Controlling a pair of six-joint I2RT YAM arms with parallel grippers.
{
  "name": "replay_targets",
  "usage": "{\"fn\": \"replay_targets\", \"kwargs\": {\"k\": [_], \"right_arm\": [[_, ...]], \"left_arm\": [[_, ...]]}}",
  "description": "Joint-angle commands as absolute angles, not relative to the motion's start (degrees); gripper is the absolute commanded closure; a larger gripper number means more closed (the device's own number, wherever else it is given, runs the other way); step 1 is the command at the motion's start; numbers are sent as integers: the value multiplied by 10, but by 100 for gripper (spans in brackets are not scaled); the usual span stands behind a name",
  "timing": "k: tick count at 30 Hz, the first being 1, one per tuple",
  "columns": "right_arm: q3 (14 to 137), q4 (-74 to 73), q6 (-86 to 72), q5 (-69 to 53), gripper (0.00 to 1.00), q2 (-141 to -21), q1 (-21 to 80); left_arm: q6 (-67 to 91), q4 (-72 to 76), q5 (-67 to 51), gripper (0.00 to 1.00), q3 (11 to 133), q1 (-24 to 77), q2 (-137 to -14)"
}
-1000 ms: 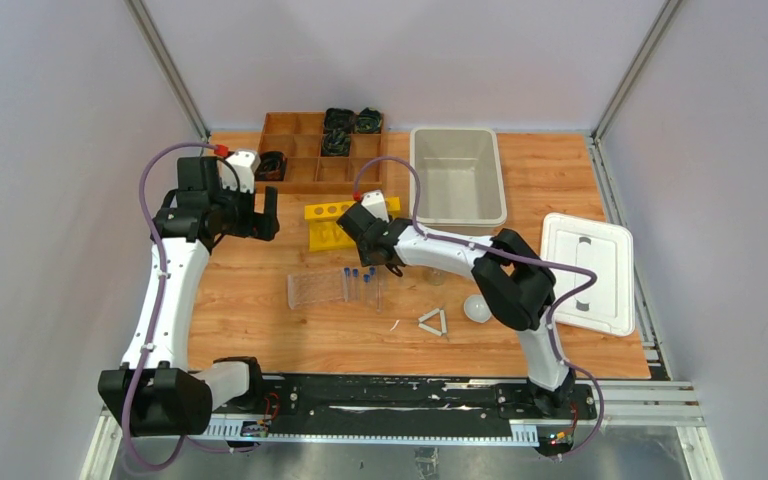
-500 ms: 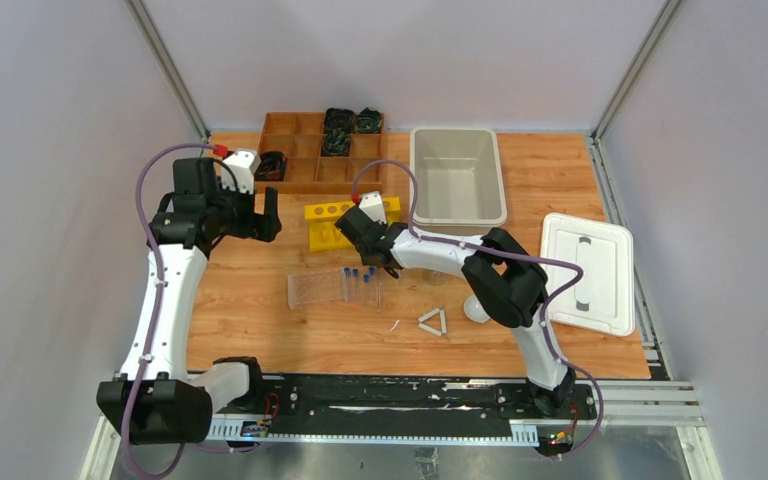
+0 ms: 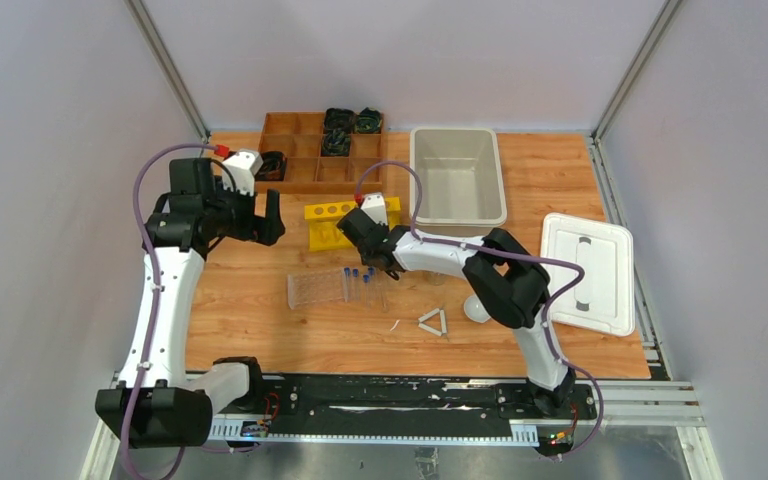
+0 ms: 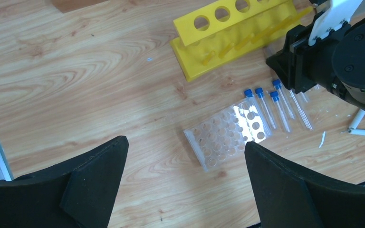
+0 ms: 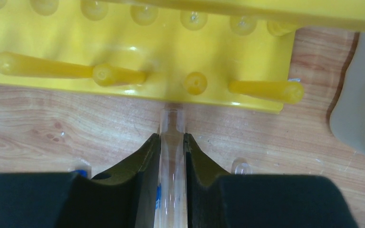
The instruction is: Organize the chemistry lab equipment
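My right gripper (image 3: 373, 268) is shut on a thin clear glass tube (image 5: 172, 126) that lies low over the table, pointing at the base of the yellow tube rack (image 5: 138, 47). Both fingers (image 5: 147, 156) press the tube's sides. Several blue-capped tubes (image 4: 266, 107) lie side by side next to a clear plastic well rack (image 4: 223, 137), just under that gripper. A white triangle (image 3: 432, 322) and a white round dish (image 3: 475, 308) lie to the right. My left gripper (image 4: 185, 142) hangs open and empty, high over the left of the table.
A brown divided tray (image 3: 305, 150) with black coiled items stands at the back left. A grey bin (image 3: 457, 175) sits at the back middle, its white lid (image 3: 587, 270) flat at the right. The yellow rack (image 3: 345, 222) lies before the tray.
The right gripper's jaws have closed in onto the glass tube and the arm has shifted slightly left. The left arm has barely moved.
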State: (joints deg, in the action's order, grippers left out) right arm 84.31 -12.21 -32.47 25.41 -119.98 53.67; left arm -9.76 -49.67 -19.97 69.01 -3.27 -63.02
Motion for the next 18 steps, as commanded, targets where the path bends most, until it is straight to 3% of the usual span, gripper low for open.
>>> {"fn": "replay_targets", "kwargs": {"k": [1, 8, 18], "right_arm": [[826, -133, -364, 230, 100, -1162, 544], [818, -126, -393, 211, 100, -1061, 562], [837, 15, -313, 216, 100, -944, 598]], "left_arm": [[-100, -518, -221, 0, 722, -36, -613], [-92, -549, -268, 0, 763, -36, -611], [-70, -575, -414, 0, 766, -36, -581]]}}
